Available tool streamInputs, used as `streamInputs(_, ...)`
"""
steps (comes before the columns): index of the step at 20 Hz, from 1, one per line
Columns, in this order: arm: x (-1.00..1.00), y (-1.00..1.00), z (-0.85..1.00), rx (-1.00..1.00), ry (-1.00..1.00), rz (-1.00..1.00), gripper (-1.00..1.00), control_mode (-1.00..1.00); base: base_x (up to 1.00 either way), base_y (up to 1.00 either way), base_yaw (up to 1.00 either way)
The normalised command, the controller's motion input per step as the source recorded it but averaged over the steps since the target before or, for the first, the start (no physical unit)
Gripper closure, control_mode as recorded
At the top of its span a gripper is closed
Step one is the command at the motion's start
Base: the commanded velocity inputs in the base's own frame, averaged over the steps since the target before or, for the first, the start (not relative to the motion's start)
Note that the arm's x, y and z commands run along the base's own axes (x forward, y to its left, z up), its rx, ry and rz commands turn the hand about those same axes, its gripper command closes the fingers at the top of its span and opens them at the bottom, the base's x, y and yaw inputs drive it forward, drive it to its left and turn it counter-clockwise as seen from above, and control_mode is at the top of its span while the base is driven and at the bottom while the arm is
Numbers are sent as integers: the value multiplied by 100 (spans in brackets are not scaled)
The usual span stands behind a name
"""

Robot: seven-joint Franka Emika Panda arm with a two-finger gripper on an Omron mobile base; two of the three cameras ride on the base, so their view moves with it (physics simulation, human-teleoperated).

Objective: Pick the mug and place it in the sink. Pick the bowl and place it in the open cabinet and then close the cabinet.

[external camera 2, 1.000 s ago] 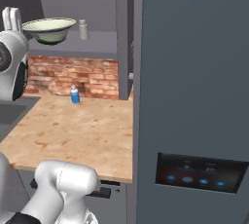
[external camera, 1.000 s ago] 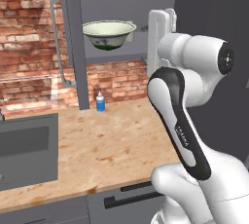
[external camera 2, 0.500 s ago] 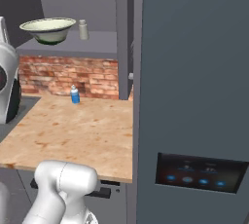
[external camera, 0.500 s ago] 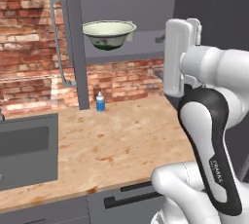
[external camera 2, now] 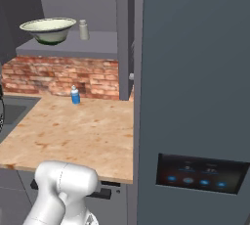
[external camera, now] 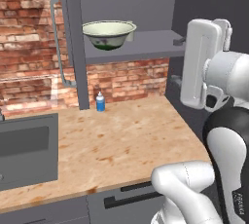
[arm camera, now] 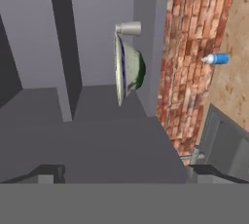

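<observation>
The bowl (external camera: 109,34) sits upright on the grey shelf (external camera: 146,45) of the open cabinet (external camera: 75,38), near the shelf's front edge; in the right base view it (external camera 2: 48,30) stands just beside a small grey shaker (external camera 2: 84,30) on the same shelf. The bowl's place is unchanged across the last second — same spot, same attitude.

What differs: the arm. A second ago its upper link stood close in front of the shelf, just right of the bowl; half a second ago it had swung right; now the hand's white body (external camera: 202,62) is further right again, well apart from the bowl and clear of the shelf opening.

Gripper (arm camera: 121,174): the hand view is rolled sideways and looks back at the cabinet; the two dark fingertips (arm camera: 48,172) stand far apart at either side of the frame — fingers spread wide, nothing between them.

In the hand view the bowl (arm camera: 127,69) appears edge-on with the shaker touching or just beside its rim; I cannot tell which.

The small blue bottle (external camera: 100,102) stands on the wooden counter (external camera: 121,140) against the brick wall, unmoved. The sink (external camera: 26,150) lies at the counter's left end. The mug — not located.
</observation>
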Motion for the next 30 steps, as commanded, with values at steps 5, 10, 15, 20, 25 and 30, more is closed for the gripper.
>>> streamInputs(5,-36,-11,7,-1,0,-22,-100,-100,0,0,0)
streamInputs(10,-21,-27,4,0,0,-24,-100,-100,0,0,0)
streamInputs(15,-15,-58,0,0,1,-12,-100,-100,0,0,0)
streamInputs(20,-7,-63,0,0,2,-6,-100,-100,0,0,0)
streamInputs(25,-16,-52,0,0,0,-6,-100,-100,0,0,0)
streamInputs(30,-22,-42,0,0,0,-10,-100,-100,0,0,0)
